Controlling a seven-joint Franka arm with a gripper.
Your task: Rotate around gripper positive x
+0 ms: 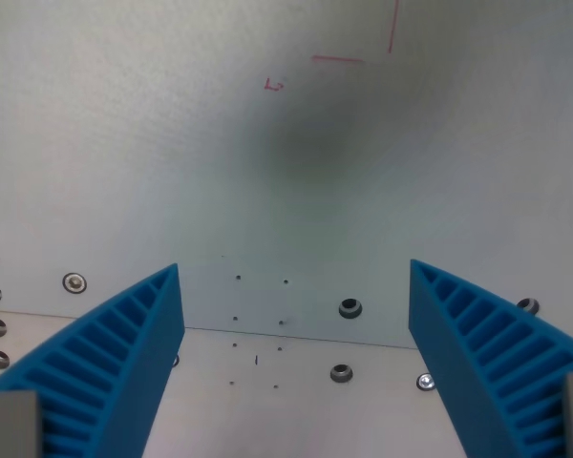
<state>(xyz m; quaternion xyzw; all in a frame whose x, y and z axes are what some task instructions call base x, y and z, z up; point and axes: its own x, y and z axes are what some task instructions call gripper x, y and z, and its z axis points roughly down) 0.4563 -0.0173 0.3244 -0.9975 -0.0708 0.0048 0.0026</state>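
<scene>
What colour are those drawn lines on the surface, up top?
Red: thin red lines forming a corner, clearest at the top of the wrist view.

Dim, soft focus, central shadow blotch

Pale grey tabletop (296, 172) fills most of wrist view. Soft dark shadow (315, 143) sits in its middle. Above shadow, thin red lines (349, 57) drawn on surface, forming corner shape. Small red mark (274, 84) up and left of shadow. Below shadow, straight seam (296, 334) runs across, lighter panel (296, 401) beneath it. Round bolt holes (350, 308) and screws (74, 281) lie near seam, more at far left edge. Tiny dark dots (258, 324) cluster around seam, straight below shadow. Light even, bit dim.
</scene>
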